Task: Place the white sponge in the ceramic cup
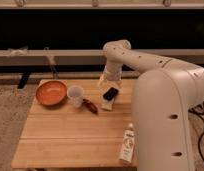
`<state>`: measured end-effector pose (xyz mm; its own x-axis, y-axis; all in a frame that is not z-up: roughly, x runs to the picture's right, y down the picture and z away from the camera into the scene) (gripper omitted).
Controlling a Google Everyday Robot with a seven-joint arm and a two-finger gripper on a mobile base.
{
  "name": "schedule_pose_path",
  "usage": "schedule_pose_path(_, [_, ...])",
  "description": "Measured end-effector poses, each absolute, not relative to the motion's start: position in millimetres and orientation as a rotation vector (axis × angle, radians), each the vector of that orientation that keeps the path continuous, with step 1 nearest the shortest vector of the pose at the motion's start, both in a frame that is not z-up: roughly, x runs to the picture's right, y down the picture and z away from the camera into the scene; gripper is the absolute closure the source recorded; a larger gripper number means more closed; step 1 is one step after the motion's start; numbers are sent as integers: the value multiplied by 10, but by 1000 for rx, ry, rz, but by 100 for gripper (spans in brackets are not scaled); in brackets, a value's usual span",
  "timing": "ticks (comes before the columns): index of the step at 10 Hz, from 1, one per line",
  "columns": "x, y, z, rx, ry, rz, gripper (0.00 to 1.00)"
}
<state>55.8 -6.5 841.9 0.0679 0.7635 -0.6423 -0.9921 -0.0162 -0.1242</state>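
Note:
The white sponge (106,104) lies flat on the wooden table (60,140), partly under the near end of a black rectangular object (111,93). The ceramic cup (75,94) stands upright to the sponge's left, beside the orange bowl. My gripper (105,82) hangs at the end of the white arm (140,60), pointing down over the table's far edge, just behind the black object and the sponge. It is open and holds nothing.
An orange bowl (50,92) sits at the table's far left. A small dark red object (90,106) lies between cup and sponge. A white labelled bottle (127,145) stands near the front right. My bulky white body (167,125) fills the right side.

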Motion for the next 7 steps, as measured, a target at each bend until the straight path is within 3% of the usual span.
schedule_pose_path(7, [366,722,8727,-578,577,1449,20])
